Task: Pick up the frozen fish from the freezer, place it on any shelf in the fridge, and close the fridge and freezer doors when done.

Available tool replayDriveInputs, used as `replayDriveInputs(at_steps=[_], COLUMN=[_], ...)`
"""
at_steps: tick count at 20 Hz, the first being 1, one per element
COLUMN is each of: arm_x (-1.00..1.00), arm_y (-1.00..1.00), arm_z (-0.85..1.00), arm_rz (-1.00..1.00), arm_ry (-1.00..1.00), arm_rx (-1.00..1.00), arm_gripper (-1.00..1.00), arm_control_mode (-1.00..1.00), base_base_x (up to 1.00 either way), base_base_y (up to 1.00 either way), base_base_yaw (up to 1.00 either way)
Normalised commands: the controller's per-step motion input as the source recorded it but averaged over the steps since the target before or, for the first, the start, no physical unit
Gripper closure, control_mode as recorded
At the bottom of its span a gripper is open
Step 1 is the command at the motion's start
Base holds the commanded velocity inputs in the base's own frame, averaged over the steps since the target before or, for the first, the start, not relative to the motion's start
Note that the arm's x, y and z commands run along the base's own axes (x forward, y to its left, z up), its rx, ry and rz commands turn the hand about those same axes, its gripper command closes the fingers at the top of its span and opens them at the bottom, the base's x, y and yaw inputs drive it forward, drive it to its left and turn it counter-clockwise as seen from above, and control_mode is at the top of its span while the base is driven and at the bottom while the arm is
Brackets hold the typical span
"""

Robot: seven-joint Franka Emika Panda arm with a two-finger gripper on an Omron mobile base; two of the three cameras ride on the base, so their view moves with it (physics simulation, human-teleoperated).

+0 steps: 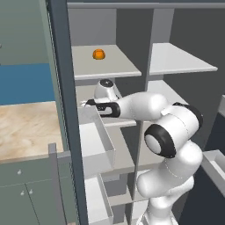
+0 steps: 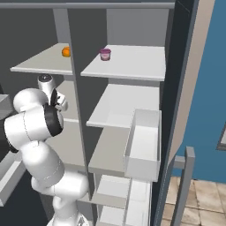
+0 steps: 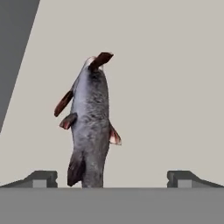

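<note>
Frozen fish [image 3: 89, 122] between spread fingers [image 3: 43, 178], untouched.

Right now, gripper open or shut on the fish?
Open. In the hand view the two fingertips stand wide apart, and the frozen fish lies flat on the shelf between them, ungripped.

No text, label, brand, number or sign is showing legibly in any view.
</note>
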Motion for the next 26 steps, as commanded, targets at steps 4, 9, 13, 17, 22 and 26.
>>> replayDriveInputs(at_steps=[4, 9, 13, 17, 22, 26], arm_x=[0.31, 0.38, 0.43, 0.29, 0.01, 0.0], arm_y=[0.02, 0.06, 0.11, 0.03, -0.25, -0.04], arm_z=[-0.28, -0.25, -0.25, -0.5, -0.57, -0.01], arm_rz=[0.0, 0.0, 0.0, 0.0, 0.0, 0.03], arm_ry=[0.0, 0.0, 0.0, 0.0, 0.0, -0.02], arm_rx=[-0.02, -0.02, -0.01, -0.06, -0.05, 0.0], arm_gripper=[-1.0, -1.0, -1.0, 1.0, 1.0, 1.0], arm_control_mode=[-1.0, -1.0, -1.0, -1.0, -1.0, -1.0], base_base_x=[0.0, 0.0, 0.0, 0.0, 0.0, 0.0], base_base_y=[0.0, 0.0, 0.0, 0.0, 0.0, 0.0], base_base_yaw=[0.0, 0.0, 0.0, 0.0, 0.0, 0.0])
